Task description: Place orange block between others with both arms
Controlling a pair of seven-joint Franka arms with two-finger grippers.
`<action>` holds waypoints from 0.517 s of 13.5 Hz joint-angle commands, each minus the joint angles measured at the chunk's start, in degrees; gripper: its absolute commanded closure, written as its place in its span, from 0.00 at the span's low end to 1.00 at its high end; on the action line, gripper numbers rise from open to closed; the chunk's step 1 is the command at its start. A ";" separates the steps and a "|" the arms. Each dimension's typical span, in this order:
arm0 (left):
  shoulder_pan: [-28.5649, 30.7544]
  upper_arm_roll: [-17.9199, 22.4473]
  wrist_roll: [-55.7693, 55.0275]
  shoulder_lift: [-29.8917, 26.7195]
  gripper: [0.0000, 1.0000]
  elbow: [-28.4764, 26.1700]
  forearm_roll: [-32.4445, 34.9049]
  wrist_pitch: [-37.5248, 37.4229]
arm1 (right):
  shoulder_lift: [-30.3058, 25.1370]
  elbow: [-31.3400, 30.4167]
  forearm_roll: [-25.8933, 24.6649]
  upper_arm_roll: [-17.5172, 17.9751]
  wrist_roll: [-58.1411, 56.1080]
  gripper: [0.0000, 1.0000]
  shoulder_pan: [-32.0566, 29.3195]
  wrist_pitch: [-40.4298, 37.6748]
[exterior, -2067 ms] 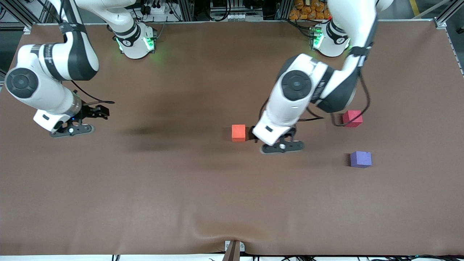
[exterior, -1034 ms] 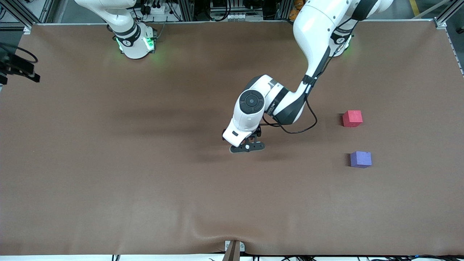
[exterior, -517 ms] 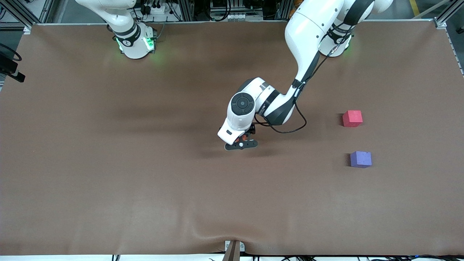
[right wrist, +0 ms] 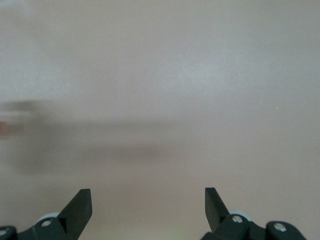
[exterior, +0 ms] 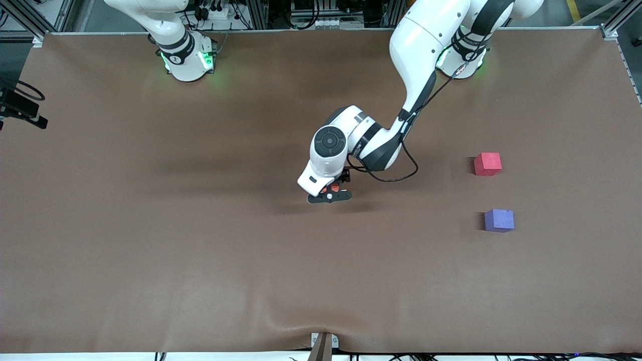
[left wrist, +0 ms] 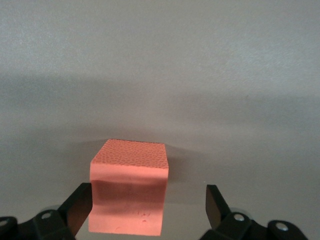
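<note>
The orange block (left wrist: pixel 129 192) rests on the brown table, mostly hidden under the left hand in the front view, where only an orange sliver (exterior: pixel 328 189) shows. My left gripper (exterior: pixel 329 194) (left wrist: pixel 147 200) is down around it and open. One finger (left wrist: pixel 80 205) stands right against a side face, and the other finger (left wrist: pixel 214 202) is a gap away. The pinkish-red cube (exterior: pixel 487 164) and the purple-blue cube (exterior: pixel 499 220) lie toward the left arm's end, the purple one nearer the front camera. My right gripper (right wrist: pixel 147 200) is open over bare table.
Only a black part of the right arm's hand (exterior: pixel 22 109) shows at the right arm's end of the table. The arm bases (exterior: pixel 188 57) (exterior: pixel 459 55) stand along the back edge. A small bracket (exterior: pixel 323 346) sits at the front edge of the brown mat (exterior: pixel 200 260).
The left gripper moved toward the right arm's end of the table and came down around the orange block. The right arm drew back to the table's edge.
</note>
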 commanded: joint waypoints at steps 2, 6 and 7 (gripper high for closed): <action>-0.40 0.50 0.69 0.16 0.00 -0.95 1.55 0.17 | -0.31 -1.21 -0.06 0.11 0.44 0.00 -0.44 0.56; -0.75 0.41 -0.02 0.25 0.00 -1.66 3.23 0.17 | 0.04 -1.66 -0.15 0.11 0.44 0.00 0.35 2.57; -0.93 0.41 -0.19 0.25 0.00 -1.83 3.23 0.17 | 0.48 -1.66 -0.15 0.11 0.53 0.00 1.31 3.71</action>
